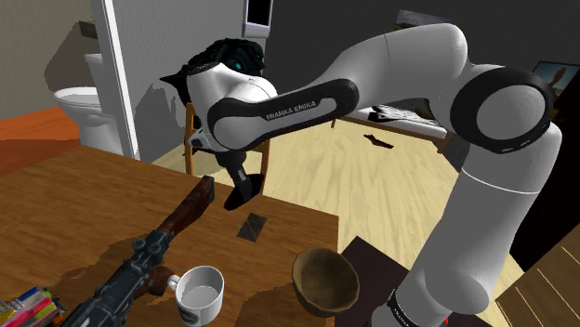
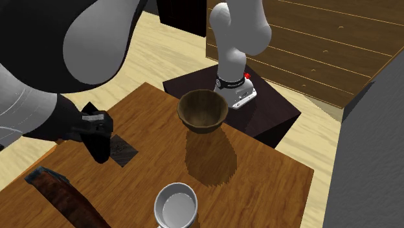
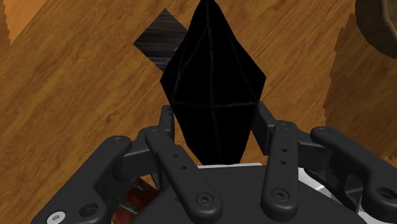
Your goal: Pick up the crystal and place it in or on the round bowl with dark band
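My gripper (image 3: 215,130) is shut on a black faceted crystal (image 3: 213,89), which sticks out pointed between the two fingers (image 3: 264,121). In the shoulder view the gripper (image 1: 243,190) hangs with the crystal over the wooden table, just beside a flat dark square (image 1: 252,227). The round brown bowl (image 1: 325,279) stands at the table's near corner, towards the stand. In the second exterior view the bowl (image 2: 202,110) is to the right of the gripper (image 2: 97,141), with bare table between them. The bowl's rim (image 3: 378,25) also shows in the wrist view.
A white mug (image 1: 200,293) stands near the bowl at the table's front edge. A long rifle-like object (image 1: 139,260) lies across the table (image 1: 74,204), its stock close to the gripper. Coloured markers (image 1: 28,307) lie at the shoulder view's lower left.
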Controlling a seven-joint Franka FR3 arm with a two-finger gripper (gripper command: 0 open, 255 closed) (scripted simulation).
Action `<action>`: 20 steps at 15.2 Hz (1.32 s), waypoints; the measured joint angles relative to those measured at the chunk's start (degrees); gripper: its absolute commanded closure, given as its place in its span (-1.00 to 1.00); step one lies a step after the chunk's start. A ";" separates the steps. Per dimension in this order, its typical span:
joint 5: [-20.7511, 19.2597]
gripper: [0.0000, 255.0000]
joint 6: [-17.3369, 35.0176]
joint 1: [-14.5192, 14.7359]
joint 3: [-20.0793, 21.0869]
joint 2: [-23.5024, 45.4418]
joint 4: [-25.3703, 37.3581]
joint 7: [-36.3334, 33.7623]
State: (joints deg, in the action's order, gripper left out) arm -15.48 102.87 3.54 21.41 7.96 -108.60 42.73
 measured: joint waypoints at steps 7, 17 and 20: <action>5.93 1.00 3.34 0.72 1.04 -15.31 -17.43 0.39; 15.21 1.00 1.17 6.70 1.14 -38.40 -37.25 1.62; 18.05 1.00 -0.87 9.65 1.60 -45.04 -41.97 0.91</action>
State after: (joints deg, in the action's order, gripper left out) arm 2.57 102.00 13.19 23.00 -37.07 -150.57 43.64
